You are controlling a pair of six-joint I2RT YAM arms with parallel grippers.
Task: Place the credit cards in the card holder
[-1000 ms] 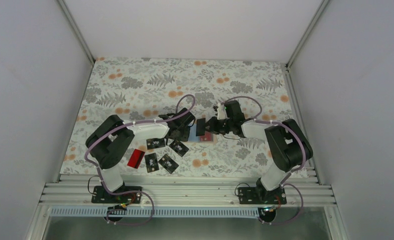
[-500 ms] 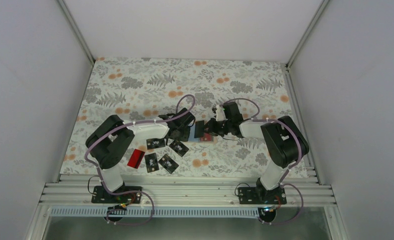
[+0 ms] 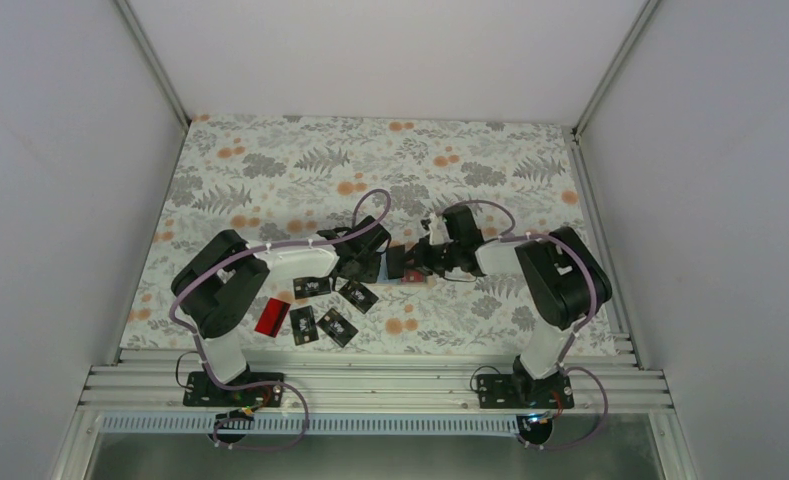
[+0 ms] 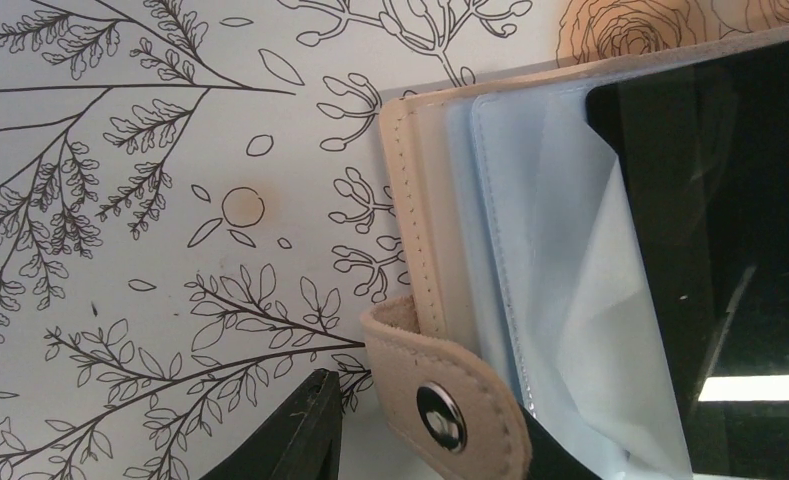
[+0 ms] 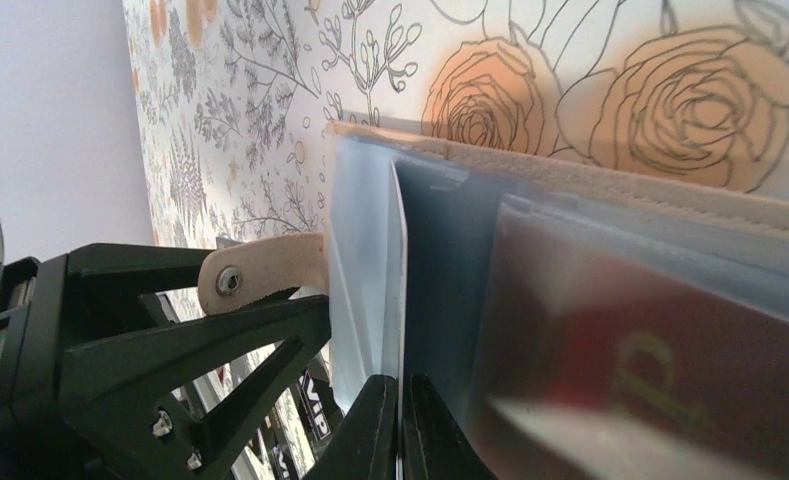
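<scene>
- The floral-patterned tabletop (image 3: 270, 170) is carrying everything, and the work is going on around its middle, a little toward the near edge.
- The left pincer (image 4: 430, 415) is standing partly spread astride the holder's strap. A sliver of tabletop is showing beside one finger, so it is looking more like steadying than clamping.
- The right pincer (image 5: 400, 420) is pressing together on a thin card and reaching in from the right-edge side.
- The tan folding card holder (image 4: 530, 250), with light-blue lining and clear pockets, is lying open and flat between the two pincers.
- The loose cards (image 3: 337, 327), four black with white markings and one plain red rectangle (image 3: 271, 316), are lying toward the near edge, left of the middle.
- The thin black card (image 4: 710, 200) in the right pincer is meeting a clear pocket with its leading corner. I cannot tell how far in it is sitting. I am judging the step in hand to be sliding this card in.
- The next move is calling for a flat, straight push toward the fold, with the card's edge going under the film and the holder not sliding away, and only then a release.
- A red card (image 5: 650, 360) is sitting inside a neighbouring pocket.
- The tan strap (image 4: 470, 365) with its round metal snap (image 4: 440, 420) is lying between the left fingers.
</scene>
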